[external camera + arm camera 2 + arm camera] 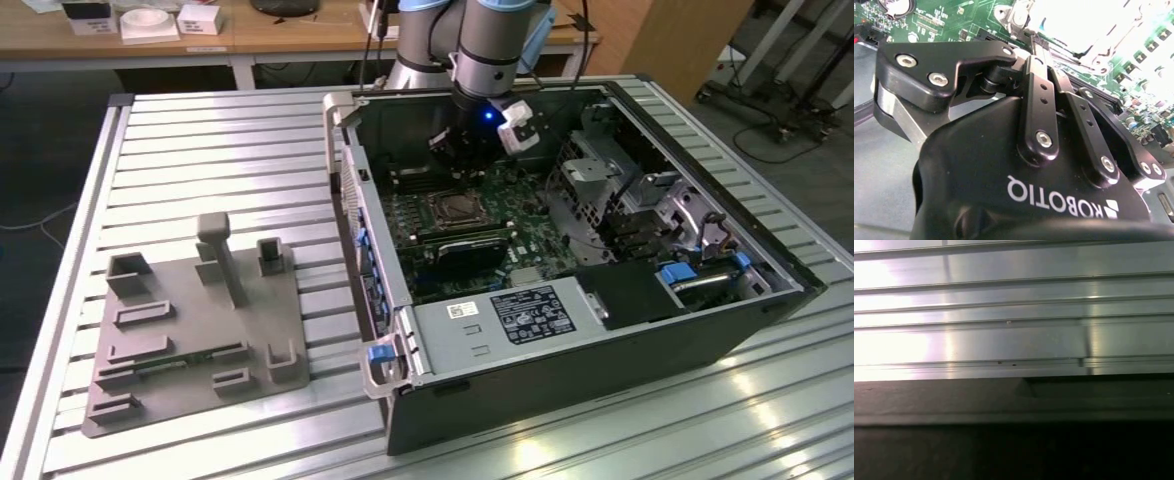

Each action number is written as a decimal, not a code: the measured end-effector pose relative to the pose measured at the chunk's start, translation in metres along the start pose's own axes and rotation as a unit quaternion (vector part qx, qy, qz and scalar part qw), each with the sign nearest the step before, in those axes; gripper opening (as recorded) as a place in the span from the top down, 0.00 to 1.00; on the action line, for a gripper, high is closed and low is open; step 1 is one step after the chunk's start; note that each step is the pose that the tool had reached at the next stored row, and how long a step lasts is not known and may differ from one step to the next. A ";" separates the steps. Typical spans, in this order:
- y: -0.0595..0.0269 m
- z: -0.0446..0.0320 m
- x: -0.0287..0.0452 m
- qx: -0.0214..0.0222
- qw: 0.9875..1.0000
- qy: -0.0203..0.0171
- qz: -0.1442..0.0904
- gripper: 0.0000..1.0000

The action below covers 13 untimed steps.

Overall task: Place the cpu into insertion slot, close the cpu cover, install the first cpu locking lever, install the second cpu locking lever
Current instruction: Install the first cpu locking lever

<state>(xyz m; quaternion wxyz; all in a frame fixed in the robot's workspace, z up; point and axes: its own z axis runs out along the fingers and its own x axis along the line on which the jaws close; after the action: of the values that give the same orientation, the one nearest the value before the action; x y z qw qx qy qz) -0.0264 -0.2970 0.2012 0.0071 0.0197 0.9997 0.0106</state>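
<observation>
My black two-fingered claw (pixel 1035 37) hangs inside the open black computer tower case (pixel 641 350), lowered over the green motherboard (pixel 514 215) just behind the processor socket; in the second wrist view my fingers (pixel 1040 95) run forward side by side and meet at a narrow tip, so I judge the claw closed, with nothing visibly pinched between the tips, though glare hides the very end. That tip sits right at the near edge of the thin silvery metal cpu cover (pixel 1074 30), which is washed out by bright light; I cannot tell whether I touch it or one of the locking levers beside it.

In the exterior view the square black-rimmed insertion slot (pixel 454 208) lies just in front of my claw, with the metal frame lying flat over it; that suggests the cover is already down, and a pale square in its window may be the small flat silvery cpu, though I cannot confirm this. My grey jointed arm (pixel 487 40) reaches down from above the case's rear wall, presumably to approach the socket from overhead.

The case lies on its side so that the board faces up and can be reached; it rests on a ribbed aluminium desk (pixel 200 150). Well apart, toward the exterior view's left, sits a grey moulded fixture tray (pixel 194 335) with empty pockets and posts, likely made to hold parts. The first wrist view faces the desk's ribs (pixel 1014 340) across a dark edge.
</observation>
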 end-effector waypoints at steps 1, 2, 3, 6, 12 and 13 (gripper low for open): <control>0.0000 0.0001 0.0000 0.000 1.000 0.000 0.000 0.90; 0.0000 0.0001 0.0000 0.000 1.000 0.000 0.000 0.90; 0.0000 0.0001 0.0000 0.000 1.000 0.000 0.000 0.90; 0.0000 0.0001 0.0000 0.002 1.000 0.000 0.000 0.90; 0.0004 0.0005 -0.0001 0.004 1.000 0.000 0.000 0.90; 0.0005 0.0007 -0.0002 0.005 1.000 0.000 0.000 0.90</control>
<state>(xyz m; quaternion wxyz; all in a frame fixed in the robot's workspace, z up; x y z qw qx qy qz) -0.0262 -0.2965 0.2006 0.0072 0.0196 0.9998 0.0059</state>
